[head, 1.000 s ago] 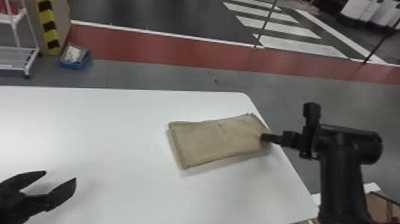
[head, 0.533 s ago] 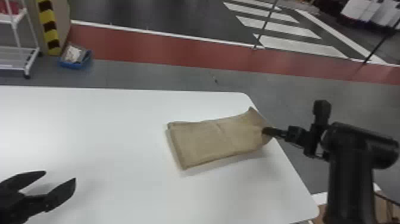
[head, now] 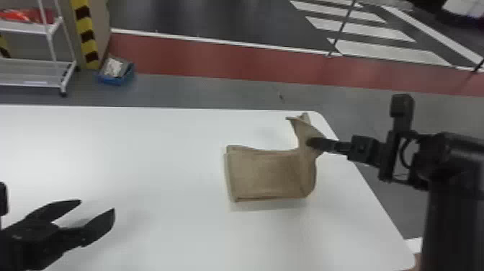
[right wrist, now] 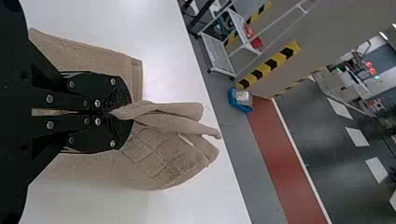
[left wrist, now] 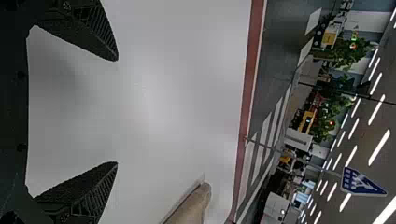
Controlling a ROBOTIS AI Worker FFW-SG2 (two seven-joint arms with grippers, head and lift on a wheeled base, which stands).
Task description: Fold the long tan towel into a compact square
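Your right gripper (head: 311, 142), reaching in from three o'clock of the tan towel (head: 270, 173), has its fingers pinched together on a lifted fold of the cloth. Your left gripper (head: 97, 205), between eight and nine o'clock of the towel, stands wide open above the white table (head: 144, 151), with nothing in its grasp. On the floor beyond the table, at ten o'clock, sits a blue bin (head: 115, 80) with white contents (head: 113, 67) showing at its top. Farther out, also toward ten, a white wheeled rack (head: 28, 63) carries red items (head: 16, 15) on its upper shelf, with a bare-looking wire shelf below.

The towel lies near the table's three o'clock edge, its layers stacked in a soft, roughly rectangular pad at the nine o'clock end. Its three o'clock end stands up in a bent, twisted flap, with peaked corners pointing toward one o'clock. Seen from your right wrist, the fabric is thick and nubby, marked with a grid of sewn-looking lines, and bunches into rounded ridges just past the closed fingers. The table beneath is smooth, with a rounded corner at one o'clock of the cloth.
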